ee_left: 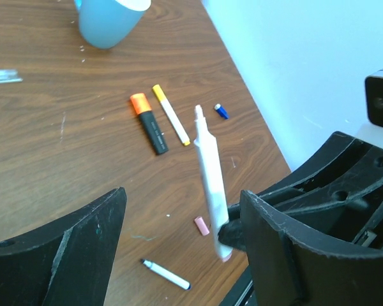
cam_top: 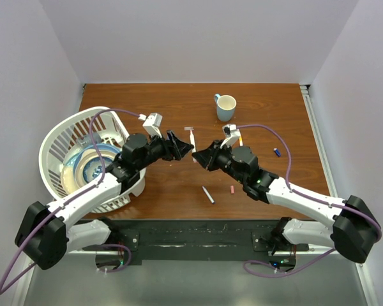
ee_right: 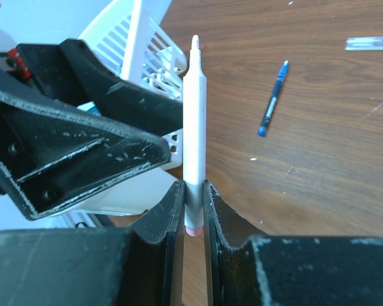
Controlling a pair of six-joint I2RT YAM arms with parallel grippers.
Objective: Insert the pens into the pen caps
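White pen (ee_right: 195, 121) is sitting clamped between the closed fingers of the right gripper (ee_right: 193, 191), its narrow uncapped tip pointing away from the wrist and a pink end showing just below the pads. It is being held in the air over the middle of the wooden table (cam_top: 172, 185), between the two arms. The left gripper (ee_left: 182, 197) is facing it with its jaws standing apart, the pen hanging in the gap nearer one finger; whether that finger is touching it cannot be told. On the table below, a pink cap (ee_left: 202, 225) is lying near a dark-tipped white pen (ee_left: 166, 274). Farther out, a black highlighter (ee_left: 148, 121) with an orange end is lying just beside a yellow-ended pen (ee_left: 171, 115), with a blue cap (ee_left: 222, 111) near them. A blue pen (ee_right: 272, 99) is resting apart from these. A light blue mug (cam_top: 225, 107) is standing toward the far edge, and a white basket (cam_top: 57, 137) is sitting at the left.
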